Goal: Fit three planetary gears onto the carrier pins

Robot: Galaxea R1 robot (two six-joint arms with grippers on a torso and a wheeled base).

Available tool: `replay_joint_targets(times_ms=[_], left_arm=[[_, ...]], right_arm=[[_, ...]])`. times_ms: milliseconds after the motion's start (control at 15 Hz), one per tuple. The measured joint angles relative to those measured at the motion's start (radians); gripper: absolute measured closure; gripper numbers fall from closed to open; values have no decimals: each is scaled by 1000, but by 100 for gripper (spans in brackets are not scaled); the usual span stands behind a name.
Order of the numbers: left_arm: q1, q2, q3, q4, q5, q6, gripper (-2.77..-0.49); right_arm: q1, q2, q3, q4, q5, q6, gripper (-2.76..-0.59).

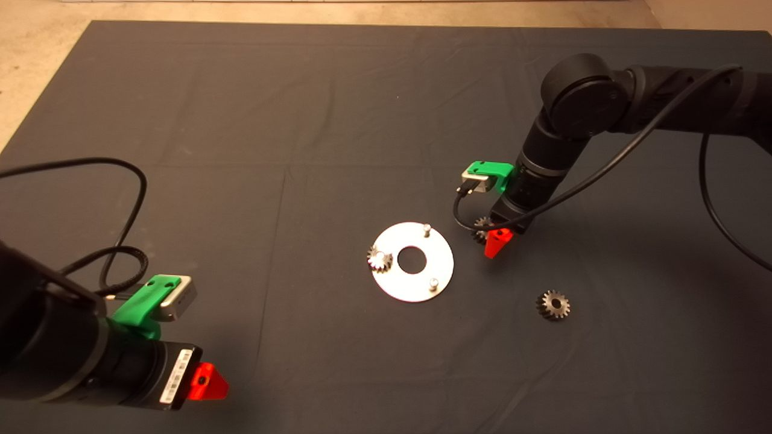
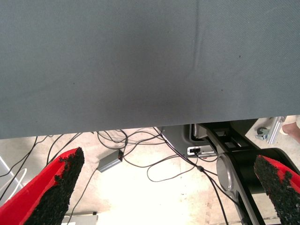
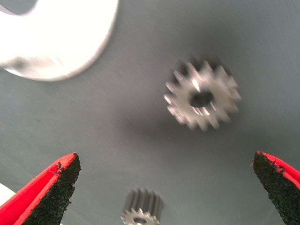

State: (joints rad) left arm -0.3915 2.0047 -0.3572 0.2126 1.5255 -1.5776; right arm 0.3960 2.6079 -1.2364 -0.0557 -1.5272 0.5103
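Note:
The silvery carrier disc lies at the mat's middle. Two bare carrier pins stand on it, and one planetary gear sits on its left side. A second gear lies just right of the disc, partly hidden under my right gripper. A third gear lies loose further right and nearer. In the right wrist view the right gripper is open and holds nothing. A gear lies on the mat beyond the fingers, another gear close in, with the disc's edge beside them. My left gripper waits open at the lower left.
The dark mat covers the table, with sandy floor past its far-left corner. The left wrist view shows the left gripper over the mat's edge, with cables and a small grey box on the floor. The right arm's black cable loops over the mat.

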Motion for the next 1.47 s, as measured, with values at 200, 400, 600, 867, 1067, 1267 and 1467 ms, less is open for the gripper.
replay_joint_targets(times_ms=[200,400,600,867,1067,1267,1467], left_arm=[[0,0,0,-1,0,0,-262],[0,0,0,-1,0,0,-262],[0,0,0,-2,0,0,-262],[0,0,0,-3,0,0,-262],[0,0,0,-3,0,0,-262],[0,0,0,-3,0,0,-262],[0,-2,0,-3,0,0,-262]], right_arm=[[0,13,-3,-22,2,-21,-275],[0,13,-10,-60,1,-36,-275],[-10,13,-9,-106,1,-47,-275],[-33,13,-9,-170,1,-70,-275],[-44,13,-9,-210,1,-81,-275],[-50,13,-9,-227,1,-88,-275],[-50,13,-9,-235,1,-91,-275]])
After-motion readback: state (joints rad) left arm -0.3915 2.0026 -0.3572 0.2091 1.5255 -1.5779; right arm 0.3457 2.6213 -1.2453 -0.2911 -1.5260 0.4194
